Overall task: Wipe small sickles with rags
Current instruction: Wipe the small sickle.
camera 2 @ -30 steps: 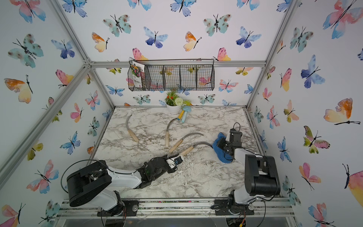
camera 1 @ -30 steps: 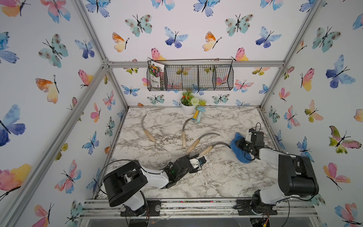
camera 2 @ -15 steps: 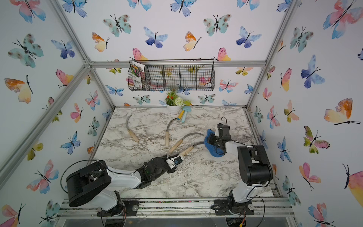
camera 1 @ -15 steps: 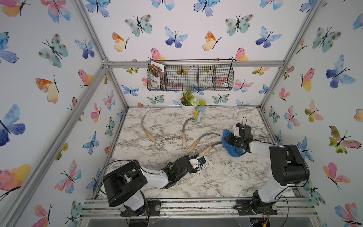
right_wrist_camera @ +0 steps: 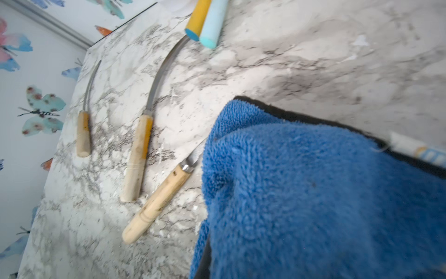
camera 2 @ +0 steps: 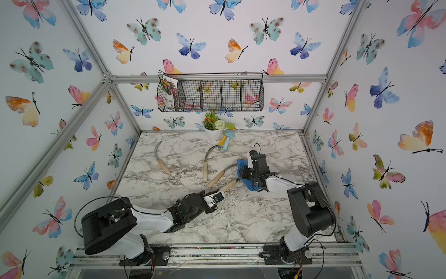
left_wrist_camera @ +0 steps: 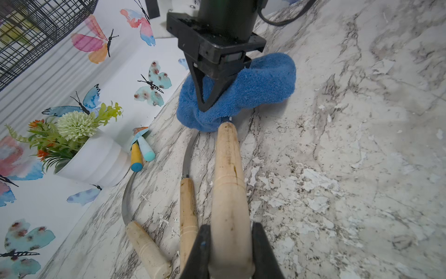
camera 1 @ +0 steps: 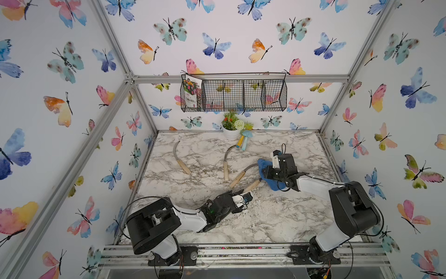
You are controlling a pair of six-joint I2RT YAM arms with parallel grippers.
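Sickle 1 (left_wrist_camera: 228,169): the pale wooden handle is clamped at its butt end between the two fingers of the left gripper (left_wrist_camera: 231,232). The handle points toward the blue rag (left_wrist_camera: 265,82). The blade is almost wholly hidden under the rag, with only a sliver of metal showing at the handle's front end. The clamped end of the handle is held clear of the desk.

Blue rag: bunched in a thick fold over the blade, right of the desk's centre in both top views. The right gripper (left_wrist_camera: 205,106) comes down from above with its fingers pinched together on a ridge of the terry. In the right wrist view the rag fills the lower right of the frame, showing a dark edge and a small tag. The gripper fingers cannot be made out there.

Sickle 2 (left_wrist_camera: 187,205): lies just beside sickle 1, with the handles nearly parallel. Its grey blade curves away and its far part goes under the rag's edge.

Sickle 3 (camera 1: 225,166): flat on the desk farther left, with the blade tip near the yellow and light-blue mushroom toys (camera 1: 243,142).

Sickle 4 (camera 1: 183,166): well apart, close to the desk's left edge.

Desk: marble pattern, with white flecks scattered around the left gripper. At the back edge stands a white pot of artificial flowers (camera 1: 231,131), with the toys leaning at its base. A black wire basket (camera 1: 241,96) hangs on the rear wall above, with a printed flower packet (camera 1: 191,93) in its left compartment.
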